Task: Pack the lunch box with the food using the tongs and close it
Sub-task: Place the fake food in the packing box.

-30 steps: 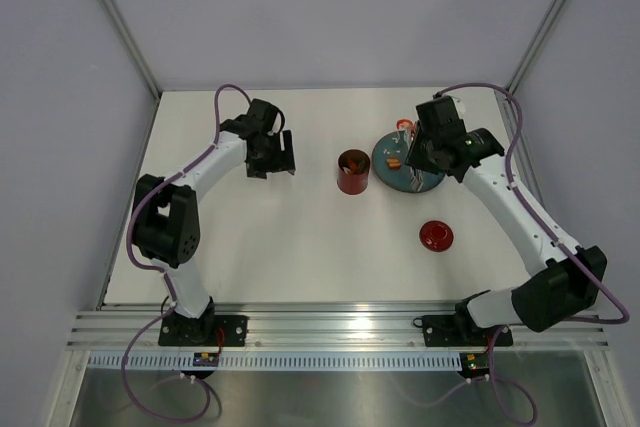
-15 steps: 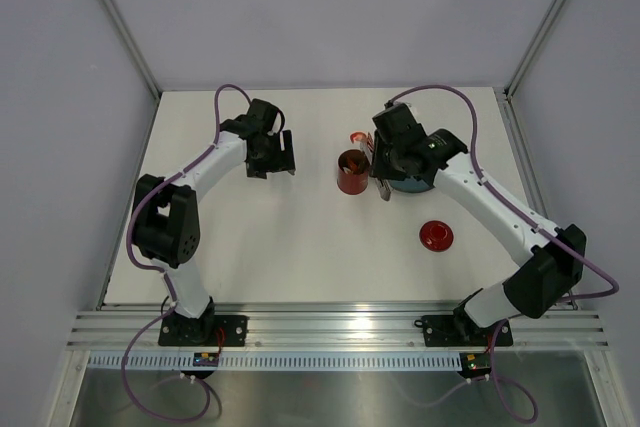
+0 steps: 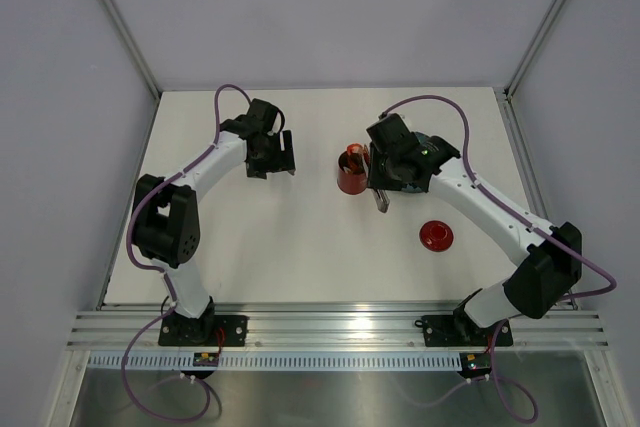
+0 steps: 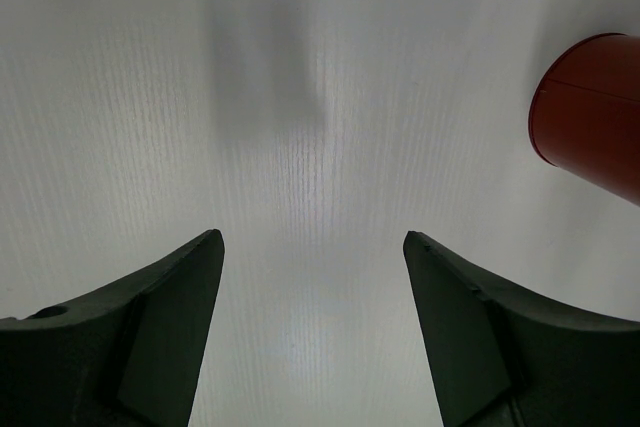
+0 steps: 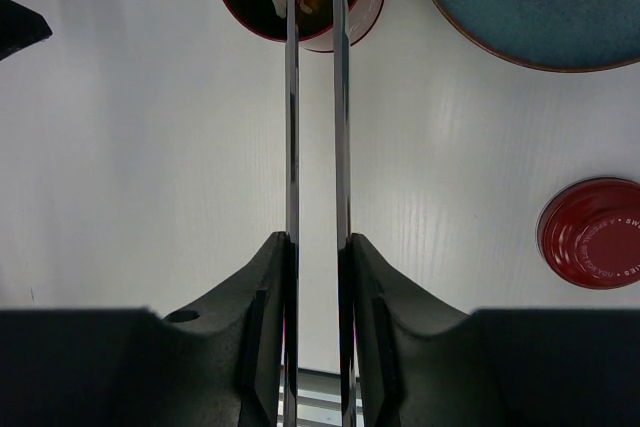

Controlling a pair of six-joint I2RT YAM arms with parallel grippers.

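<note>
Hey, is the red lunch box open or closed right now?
Open. The lunch box stands uncovered, its lid lies apart on the table, and the tongs point into its mouth.

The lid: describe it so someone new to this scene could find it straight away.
Start at the white table and go to its right half. The lid lies alone there, closer to the near edge than the lunch box and the plate. It is a flat red disc, unlike the tall open red can or the wider blue-grey dish.
</note>
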